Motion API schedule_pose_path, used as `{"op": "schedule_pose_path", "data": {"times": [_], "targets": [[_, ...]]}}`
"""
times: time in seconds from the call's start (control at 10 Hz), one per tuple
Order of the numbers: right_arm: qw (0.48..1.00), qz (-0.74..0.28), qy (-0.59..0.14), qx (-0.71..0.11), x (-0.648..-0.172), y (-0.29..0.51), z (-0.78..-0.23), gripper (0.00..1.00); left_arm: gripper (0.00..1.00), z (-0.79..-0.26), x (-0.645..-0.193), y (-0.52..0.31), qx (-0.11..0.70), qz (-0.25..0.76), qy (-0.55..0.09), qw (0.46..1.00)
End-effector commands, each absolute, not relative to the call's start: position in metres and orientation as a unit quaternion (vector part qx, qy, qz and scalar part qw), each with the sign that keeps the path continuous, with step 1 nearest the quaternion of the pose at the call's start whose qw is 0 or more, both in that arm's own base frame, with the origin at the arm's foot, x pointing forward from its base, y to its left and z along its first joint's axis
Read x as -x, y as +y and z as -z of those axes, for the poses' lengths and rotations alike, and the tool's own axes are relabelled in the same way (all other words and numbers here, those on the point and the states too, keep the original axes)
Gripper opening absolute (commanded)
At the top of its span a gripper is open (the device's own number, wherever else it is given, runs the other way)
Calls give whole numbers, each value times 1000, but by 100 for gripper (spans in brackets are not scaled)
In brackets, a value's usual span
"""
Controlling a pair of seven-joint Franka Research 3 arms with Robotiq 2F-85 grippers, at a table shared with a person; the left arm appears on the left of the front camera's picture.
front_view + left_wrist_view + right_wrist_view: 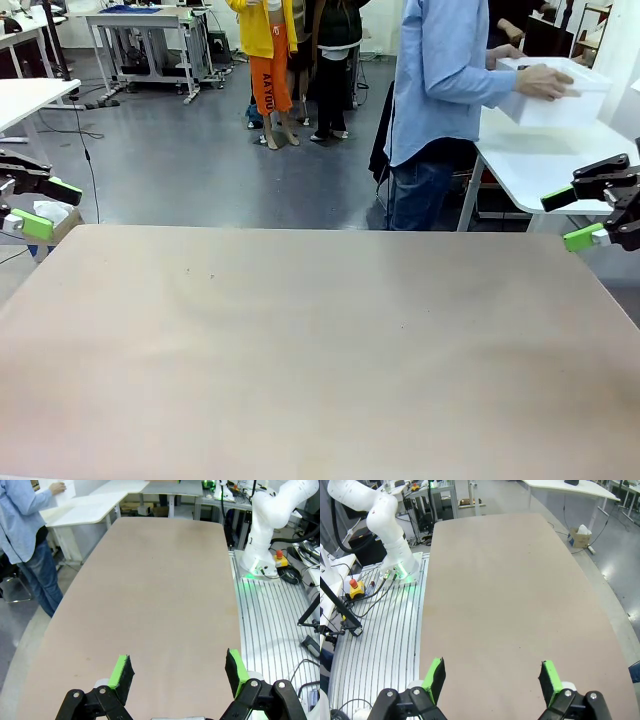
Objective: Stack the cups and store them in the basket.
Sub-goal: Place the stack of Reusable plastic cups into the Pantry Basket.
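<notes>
The cups are out of view. A person in a light blue shirt [440, 90] stands beyond the table's far edge and holds the white basket [570, 100] with both hands over a white side table [540, 160] at the back right. At the table's far left corner my left gripper [48, 206] hangs open, nothing between its green pads; the left wrist view shows it [177, 672] open above the bare tabletop. My right gripper [567, 218] is open too, at the far right edge, and stands open and empty [492, 677] in the right wrist view.
The tan tabletop [320, 340] lies bare between the arms. The right arm's white base [265, 530] and the left arm's base [385, 525] stand beside the table's long edge, with cables on the ribbed floor plates.
</notes>
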State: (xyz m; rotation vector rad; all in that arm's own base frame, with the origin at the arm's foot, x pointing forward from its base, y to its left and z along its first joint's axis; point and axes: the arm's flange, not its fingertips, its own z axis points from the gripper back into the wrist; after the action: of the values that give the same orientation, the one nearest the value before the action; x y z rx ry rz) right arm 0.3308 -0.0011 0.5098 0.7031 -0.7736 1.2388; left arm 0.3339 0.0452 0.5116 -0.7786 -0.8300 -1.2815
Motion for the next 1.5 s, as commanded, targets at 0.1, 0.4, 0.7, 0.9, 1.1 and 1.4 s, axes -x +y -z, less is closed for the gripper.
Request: {"op": "schedule_pose_path", "data": {"times": [0.1,0.4,0.7,0.9,1.1,1.4], "targets": [[680,-557,-355,-318,-335,-2,-512,100,96,-514,-333,43,348,562,-367,655],[680,-557,-355,-318,-335,-2,-512,100,96,-514,-333,43,348,562,-367,655],[680,-557,-355,-318,-335,-2,-512,100,96,-514,-333,43,348,562,-367,655],[680,-557,-355,-318,-335,-2,-512,100,96,-514,-333,43,348,562,-367,655],[680,-557,-355,-318,-335,-2,-512,100,96,-514,-333,43,348,562,-367,655],[680,-557,-355,-318,-335,-2,-512,100,96,-514,-333,43,348,562,-367,655]]}}
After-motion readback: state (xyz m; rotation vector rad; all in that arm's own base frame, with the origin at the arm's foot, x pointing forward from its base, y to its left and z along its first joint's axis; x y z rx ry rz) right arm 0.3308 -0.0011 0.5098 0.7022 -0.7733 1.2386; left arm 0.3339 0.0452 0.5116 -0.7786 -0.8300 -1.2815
